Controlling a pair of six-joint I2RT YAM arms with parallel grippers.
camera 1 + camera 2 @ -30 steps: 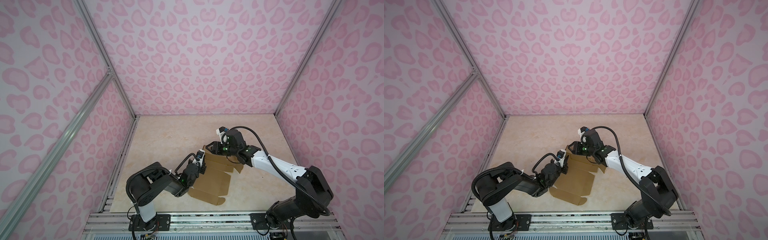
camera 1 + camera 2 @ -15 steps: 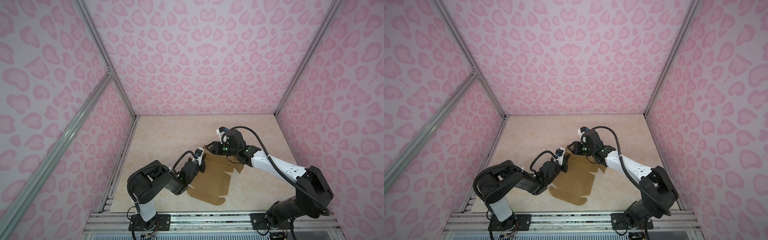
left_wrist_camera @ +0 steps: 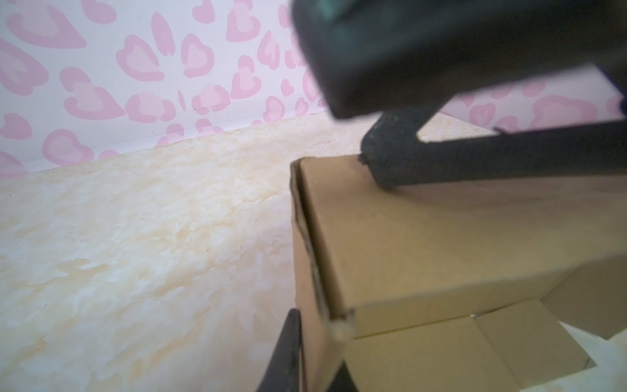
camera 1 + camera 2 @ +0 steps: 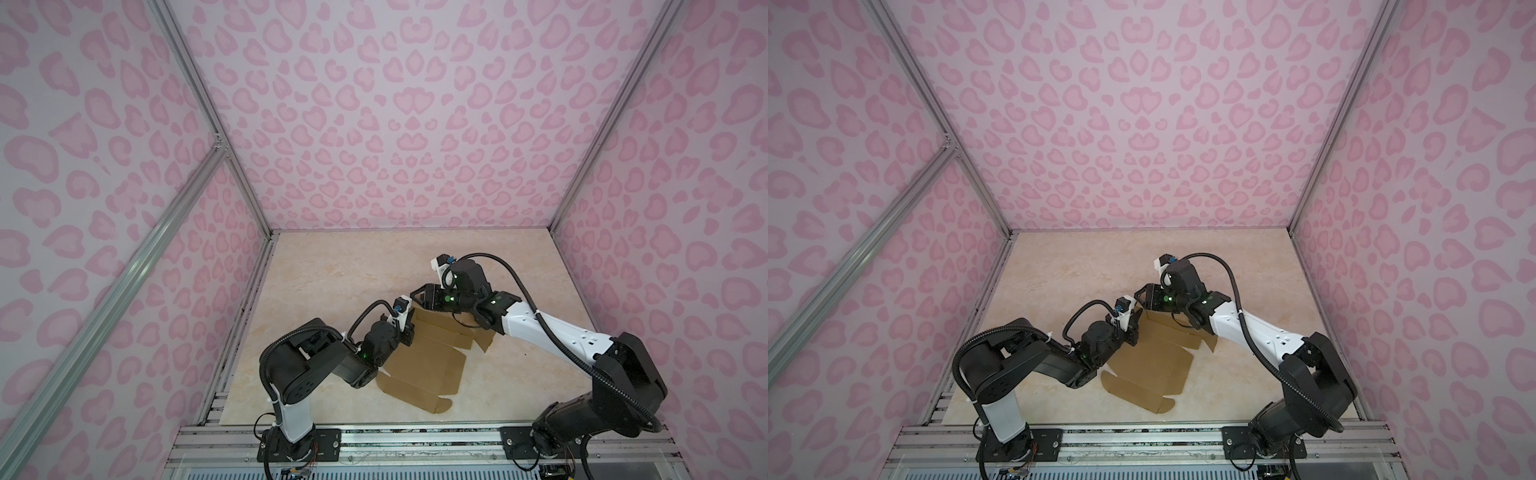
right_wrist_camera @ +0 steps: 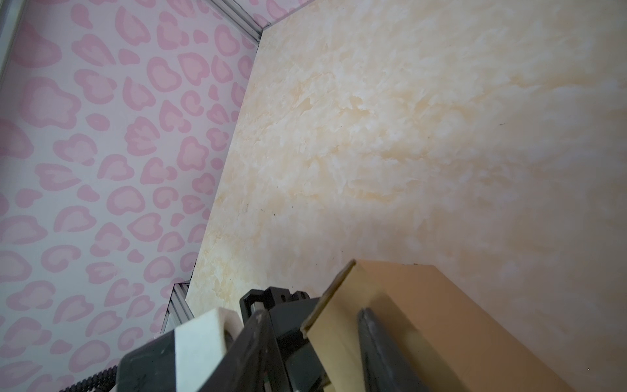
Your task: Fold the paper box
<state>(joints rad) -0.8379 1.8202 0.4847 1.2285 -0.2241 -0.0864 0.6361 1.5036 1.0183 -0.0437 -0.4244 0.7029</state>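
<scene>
The paper box (image 4: 428, 365) lies on the marble-patterned tabletop (image 4: 332, 282), toward the front and near the middle in both top views. It is partly formed. The near panel with its rounded tab lies flat, while the far end is raised into walls, and a loose flap rests on the tabletop on the right-hand side. The left gripper (image 4: 409, 330) is positioned at the far left corner of the box. In the left wrist view its fingers (image 3: 286, 353) stand on either side of the upright side wall, closed down tight on the cardboard (image 3: 424, 244). The right gripper (image 4: 420, 297) reaches across from the right to the same far corner, just beside the left gripper. One of its fingers (image 3: 386, 159) bears on the top edge of the far wall. The right wrist view shows a finger (image 5: 376, 342) lying flat against a face of the cardboard (image 5: 441, 305). The second finger is also visible there, and the jaws are partly open, so this gripper is not clamping the wall.
</scene>
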